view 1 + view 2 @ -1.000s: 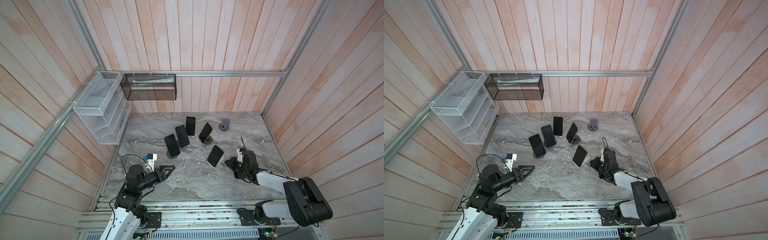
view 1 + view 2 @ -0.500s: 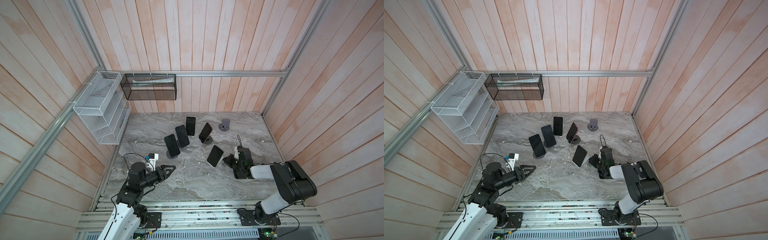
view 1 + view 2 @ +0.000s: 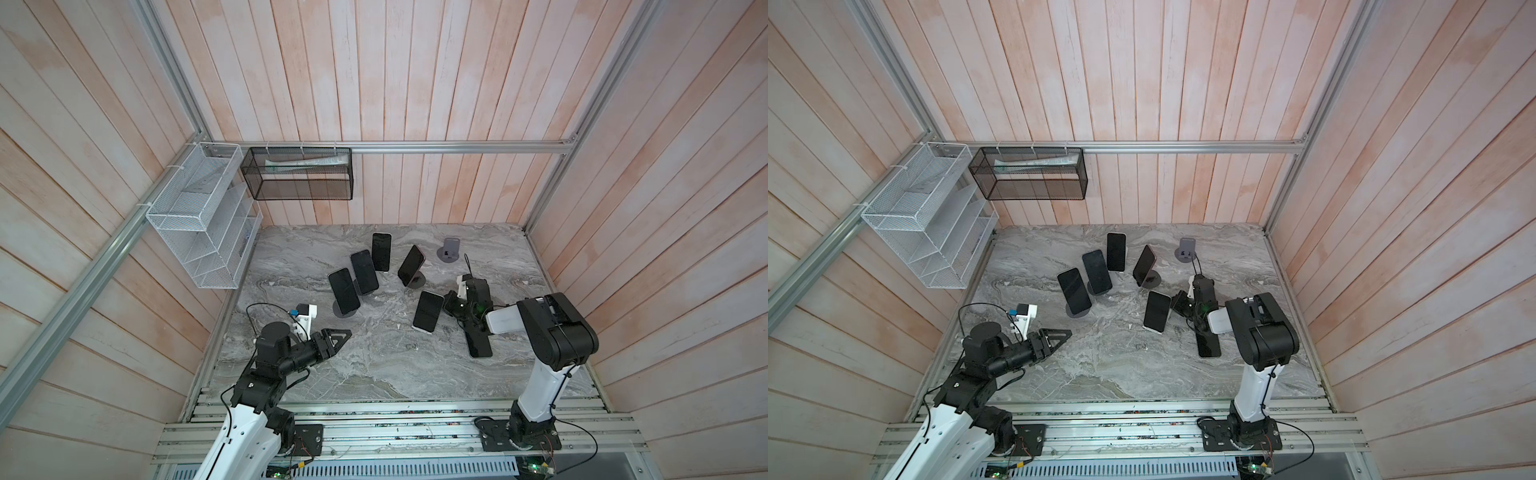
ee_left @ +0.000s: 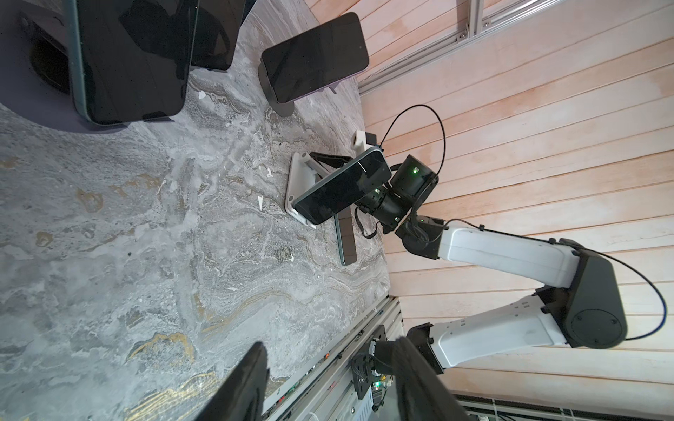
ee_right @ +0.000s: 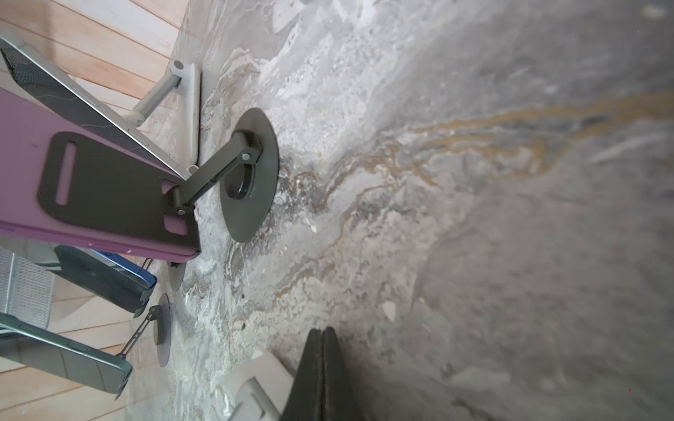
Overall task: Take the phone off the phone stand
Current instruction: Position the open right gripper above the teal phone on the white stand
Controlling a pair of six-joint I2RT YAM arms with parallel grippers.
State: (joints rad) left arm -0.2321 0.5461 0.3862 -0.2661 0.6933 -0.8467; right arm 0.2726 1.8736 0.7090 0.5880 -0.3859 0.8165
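R elbow point(image 3: 557, 328) has risen since a sec ago, so we've the right gripper point(image 5: 321, 339), closed & empty, just to the right of the phone point(image 4: 343, 189) leaning on its white stand point(image 4: 299, 182), long axis near-far; left gripper point(image 3: 337, 333), jaws apart, is farther.

Flat phone point(image 3: 478, 345) toward the right edge of the table point(image 3: 374, 374) lies partly hidden under the right arm point(image 3: 503, 321); purple phone point(image 5: 18, 164) runs off the right wrist view

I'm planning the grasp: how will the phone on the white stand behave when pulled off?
The phone looks rigid, so it should lift as one piece. Its glossy screen may slip in a pinch. The white stand has a thin hinged arm and a flat base, so it may slide or tip along.
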